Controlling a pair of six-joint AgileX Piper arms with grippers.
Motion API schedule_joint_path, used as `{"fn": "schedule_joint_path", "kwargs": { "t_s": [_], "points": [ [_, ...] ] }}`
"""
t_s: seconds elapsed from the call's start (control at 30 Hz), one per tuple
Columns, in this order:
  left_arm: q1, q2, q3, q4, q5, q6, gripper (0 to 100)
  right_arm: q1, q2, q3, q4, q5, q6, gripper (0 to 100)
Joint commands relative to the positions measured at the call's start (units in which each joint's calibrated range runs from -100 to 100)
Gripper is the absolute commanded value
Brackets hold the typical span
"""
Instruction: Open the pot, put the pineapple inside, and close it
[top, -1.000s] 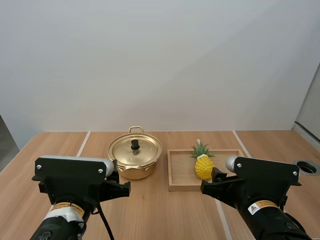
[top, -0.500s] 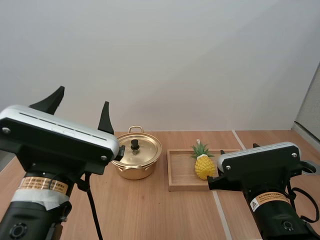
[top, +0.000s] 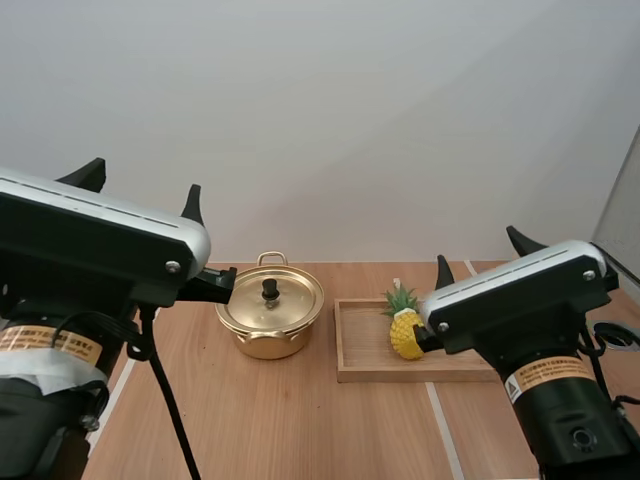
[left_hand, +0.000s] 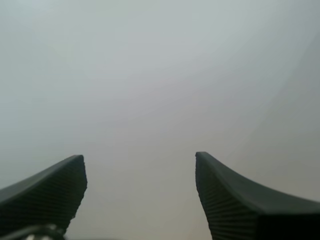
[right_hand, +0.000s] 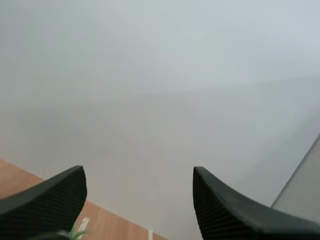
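- Since the frame half a second earlier, the right gripper (top: 478, 248) has tipped up, and its fingers now point at the wall.
- The left gripper (top: 143, 180) has shifted toward 11 o'clock in the high view and is also aimed up at the wall.
- The pot (top: 270, 322), lid (top: 285, 303), pineapple (top: 403, 335) and tray (top: 365, 368) are unmoved.
- In the left wrist view, the left gripper (left_hand: 139, 165) has its fingers wide apart with nothing between them.
- In the right wrist view, the right gripper (right_hand: 138, 172) likewise has its fingers spread and empty.
- The lid sits on the pot, which stands on the table (top: 300, 430).
- The pineapple stands upright in the tray, at 3 o'clock from the pot.
- In the high view, the pineapple lies at 7 o'clock from the right gripper, partly behind that arm.
- The pot lies at 4 o'clock from the left gripper.
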Motion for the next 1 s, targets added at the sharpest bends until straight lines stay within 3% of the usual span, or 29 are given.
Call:
{"fn": "schedule_joint_path", "kwargs": {
  "t_s": [0.0,0.1,0.2,0.3,0.4,0.53,0.73,0.8,0.97],
  "points": [
    [-0.03,0.08,-0.9,-1.76,1.47,-0.78,100,0.0,-0.34,-6.74,2.74,9.26,-0.21,100],
    [-0.03,0.08,-1.05,-1.76,6.67,-0.29,100,0.0,-0.34,-13.11,9.78,26.94,0.12,100],
    [-0.03,0.08,-1.78,-4.54,22.37,-0.38,100,0.0,-0.02,-20.29,16.09,50.21,0.21,100],
    [-0.03,0.38,-3.35,-7.93,32.05,-0.29,100,0.0,1.98,-27.06,18.6,68.56,0.11,100],
    [-0.03,2.56,-5.79,-8.4,34.73,-0.2,100,0.0,6.92,-31.48,19.33,77.86,0.11,100],
    [-0.03,8.78,-11.21,-11.48,42.16,1.75,100,0.0,15.89,-36.43,22.25,86.6,0.11,100],
    [-0.1,22.43,-22.7,-21.17,65.0,9.99,100,0.0,28.3,-42.07,30.77,90.15,0.11,100],
    [-0.1,26.81,-26.9,-20.97,72.51,11.26,100,0.0,30.84,-43.15,30.13,87.46,0.11,100],
    [-0.1,28.75,-29.2,-18.1,76.39,11.26,100,0.0,31.3,-43.72,24.35,84.98,0.2,100]
  ]
}}
